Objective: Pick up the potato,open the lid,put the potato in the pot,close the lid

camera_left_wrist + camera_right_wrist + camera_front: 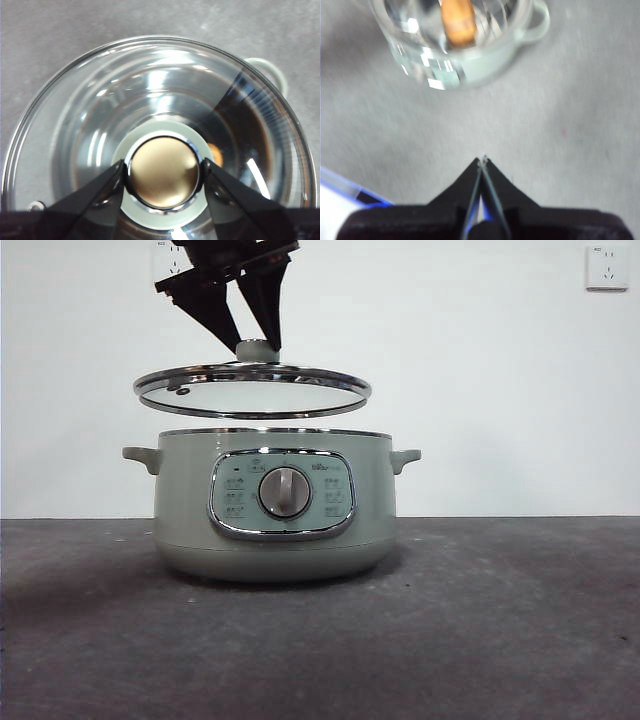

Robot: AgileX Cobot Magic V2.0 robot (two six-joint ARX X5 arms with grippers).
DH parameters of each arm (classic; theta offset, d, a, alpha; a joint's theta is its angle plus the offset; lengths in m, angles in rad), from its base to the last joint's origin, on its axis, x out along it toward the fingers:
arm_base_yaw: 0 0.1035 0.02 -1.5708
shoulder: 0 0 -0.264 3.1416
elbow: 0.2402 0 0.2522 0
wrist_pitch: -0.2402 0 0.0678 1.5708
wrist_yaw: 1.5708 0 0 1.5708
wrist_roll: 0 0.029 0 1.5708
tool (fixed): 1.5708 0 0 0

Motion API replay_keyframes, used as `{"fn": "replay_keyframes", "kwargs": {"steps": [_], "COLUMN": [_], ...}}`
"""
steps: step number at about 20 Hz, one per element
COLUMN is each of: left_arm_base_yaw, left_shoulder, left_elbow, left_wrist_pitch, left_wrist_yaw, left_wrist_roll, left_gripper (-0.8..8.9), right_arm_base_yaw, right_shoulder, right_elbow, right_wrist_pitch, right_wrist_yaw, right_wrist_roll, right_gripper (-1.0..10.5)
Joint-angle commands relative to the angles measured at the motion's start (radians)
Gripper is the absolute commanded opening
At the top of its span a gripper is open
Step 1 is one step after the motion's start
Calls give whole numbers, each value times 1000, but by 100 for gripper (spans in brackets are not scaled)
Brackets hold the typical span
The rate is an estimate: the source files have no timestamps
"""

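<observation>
A: Front view shows the left claw [258, 343] clamped on the knob, holding the lid [252, 392] just above the pot [272, 505].

B: The potato [458, 21] lies inside already; right claw [483, 161] closed, empty. Next I'd lower the lid level onto the rim.

Black pincer [258, 343] with two tapered, pointed jaws

My front camera sits low, about level with the tabletop [520, 640], looking straight across at the pot [275, 515], which stands near and large. The camera on my left wrist looks straight down, very close onto the lid [75, 125]. My right wrist camera looks down from farther off, blurred. All three views share the pot and the lid.
</observation>
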Motion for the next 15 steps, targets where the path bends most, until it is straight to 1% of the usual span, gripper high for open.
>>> {"fn": "replay_keyframes", "kwargs": {"steps": [1,5,7,12,15], "left_arm_base_yaw": [-15,-31,-37,-51,-58], "left_shoulder": [-22,-13,-12,19,49], "left_elbow": [13,13,13,13,13], "left_wrist_pitch": [22,-9,-18,-52,-47], "left_wrist_yaw": [-3,-3,-2,-2,-2], "left_wrist_roll": [-26,-52,-55,-53,-55], "left_gripper": [-9,-9,-9,-9,-9], "right_arm_base_yaw": [2,2,2,2,7], "right_shoulder": [-95,-263,-333,-439,-457], "right_elbow": [-119,-290,-349,-425,-429], "right_wrist_pitch": [-23,-23,-23,-23,-23], "right_wrist_yaw": [22,24,19,-24,-66], "right_wrist_roll": [58,112,145,182,179], "right_gripper": [-8,-8,-8,-8,-7]}}
